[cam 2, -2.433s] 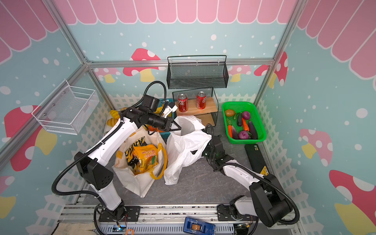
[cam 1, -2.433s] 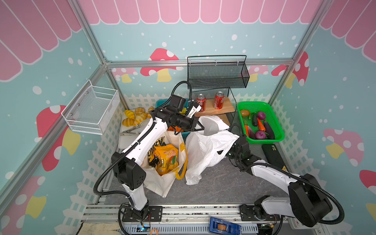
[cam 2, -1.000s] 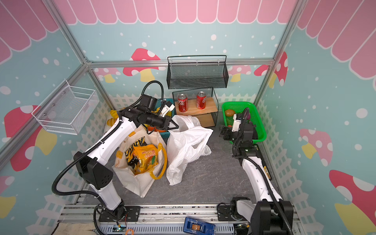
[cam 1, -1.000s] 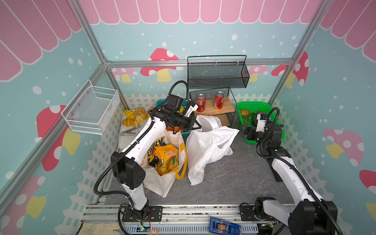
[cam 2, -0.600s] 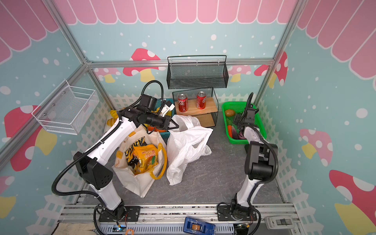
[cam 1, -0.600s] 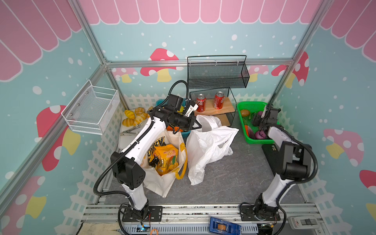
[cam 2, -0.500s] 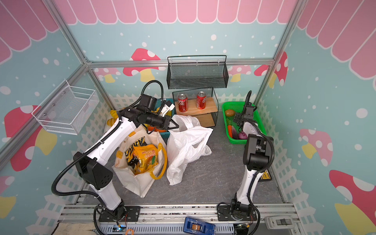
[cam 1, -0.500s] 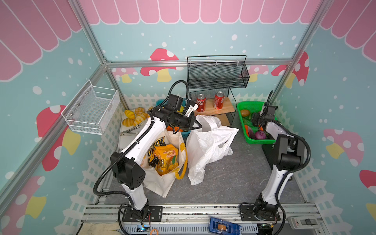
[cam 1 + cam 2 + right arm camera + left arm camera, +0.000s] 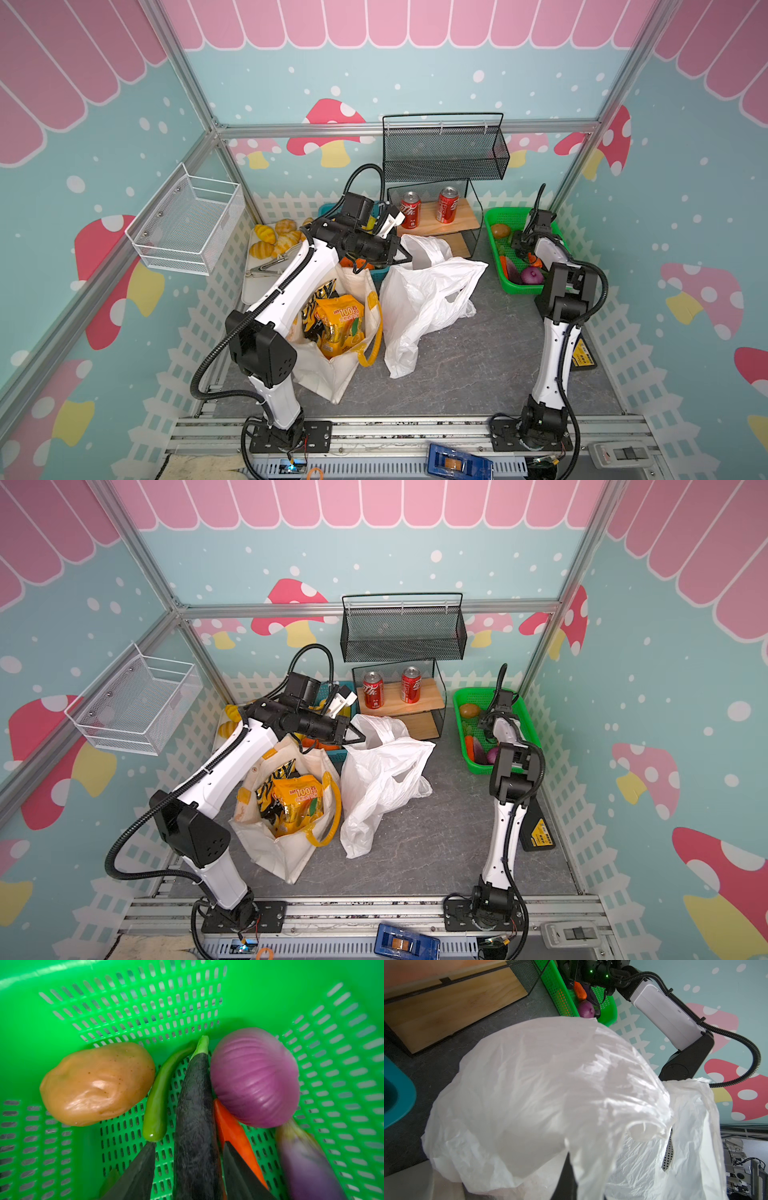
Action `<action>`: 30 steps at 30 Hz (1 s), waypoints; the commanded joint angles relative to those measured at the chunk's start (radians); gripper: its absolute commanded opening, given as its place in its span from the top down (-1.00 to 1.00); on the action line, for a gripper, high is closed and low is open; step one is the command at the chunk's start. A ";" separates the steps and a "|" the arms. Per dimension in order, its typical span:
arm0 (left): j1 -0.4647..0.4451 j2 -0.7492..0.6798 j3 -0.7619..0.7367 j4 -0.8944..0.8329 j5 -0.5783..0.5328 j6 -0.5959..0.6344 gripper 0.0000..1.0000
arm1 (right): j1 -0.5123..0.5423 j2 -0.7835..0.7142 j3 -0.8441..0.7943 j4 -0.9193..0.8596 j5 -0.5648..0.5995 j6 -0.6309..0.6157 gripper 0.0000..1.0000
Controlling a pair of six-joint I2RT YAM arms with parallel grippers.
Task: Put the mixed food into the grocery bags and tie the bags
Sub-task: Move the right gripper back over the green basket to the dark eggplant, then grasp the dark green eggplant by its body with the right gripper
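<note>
The cream canvas tote (image 9: 332, 374) stands open with the orange-yellow packet (image 9: 338, 322) and the black-and-yellow packet (image 9: 311, 303) inside. Beside it slumps the white plastic bag (image 9: 424, 303); my left gripper (image 9: 408, 259) is shut on its back rim, and film drapes over the fingers in the left wrist view (image 9: 550, 1084). My right gripper (image 9: 189, 1143) is down in the green basket (image 9: 145, 1001), open, with its jaws either side of a dark eggplant (image 9: 195, 1115). One finger still stands a gap away from it. An orange carrot (image 9: 232, 1130) lies against the eggplant.
The basket also holds a potato (image 9: 97, 1084), a green chili (image 9: 160, 1093), a purple onion (image 9: 255, 1076) and a paler eggplant (image 9: 305, 1163). A black wire shelf with red cans (image 9: 410, 210) stands behind the bags. A bread tray (image 9: 274, 241) sits at the back left.
My right arm has left the plastic bag, swung to the green basket and dropped over the vegetables, its jaws narrowing around the dark eggplant. The left gripper has kept its hold.
</note>
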 commanded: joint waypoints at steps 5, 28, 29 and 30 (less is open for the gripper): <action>0.005 -0.031 -0.011 0.014 0.019 -0.003 1.00 | -0.004 0.046 0.026 -0.053 -0.018 -0.027 -0.02; 0.005 -0.036 -0.015 0.023 0.032 -0.013 1.00 | -0.008 -0.328 -0.240 0.075 -0.170 0.026 0.50; 0.006 -0.037 -0.015 0.024 0.032 -0.012 1.00 | -0.007 -0.382 -0.304 0.106 -0.172 0.040 0.51; 0.006 -0.038 -0.018 0.025 0.032 -0.011 1.00 | -0.004 -0.457 -0.379 0.138 -0.176 0.058 0.51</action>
